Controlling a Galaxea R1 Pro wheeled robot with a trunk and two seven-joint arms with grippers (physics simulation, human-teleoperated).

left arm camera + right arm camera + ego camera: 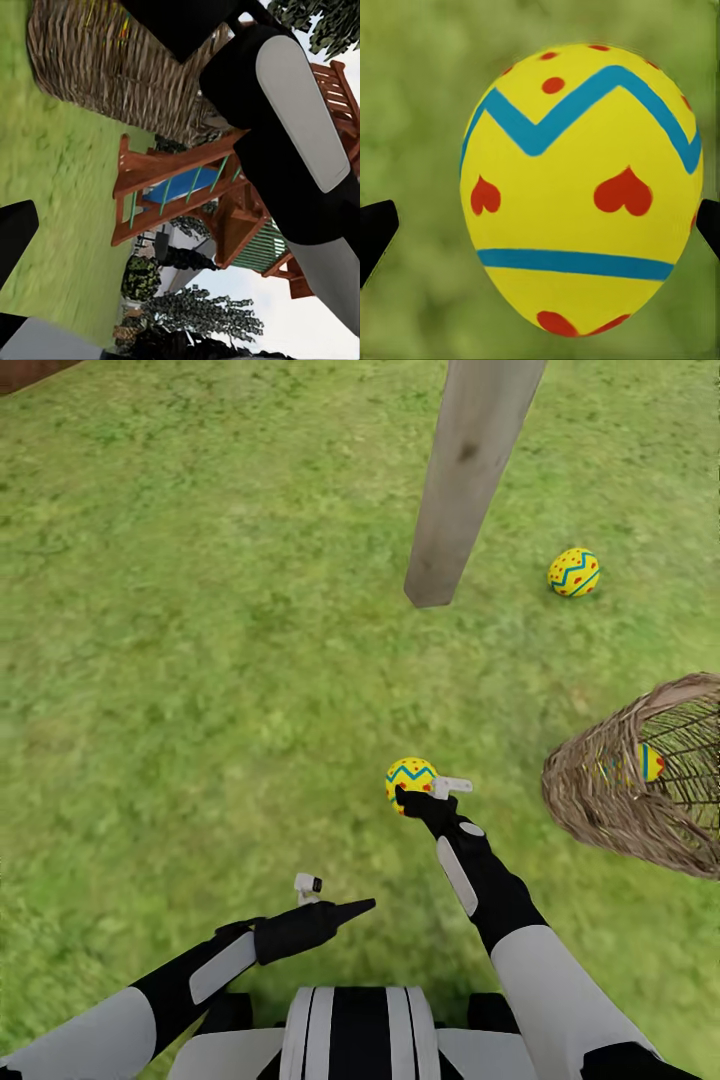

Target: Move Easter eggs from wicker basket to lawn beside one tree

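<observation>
While one egg (574,572) already lies on the lawn (200,660) near the tree trunk (470,470), the right gripper (420,792) has its jaws open around a second egg (411,779). A third egg (650,762) remains in the basket (610,800). The jaws of the left gripper (345,910) are open.

Yellow egg (581,191) with blue zigzag and red hearts, brown wicker basket (610,790), green lawn (200,660)

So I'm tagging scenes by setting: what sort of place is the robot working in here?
Most likely a garden or backyard. Patchy green lawn covers the ground, a pale tree trunk rises from it, and the left wrist view shows a wooden play structure with a blue slide.
</observation>
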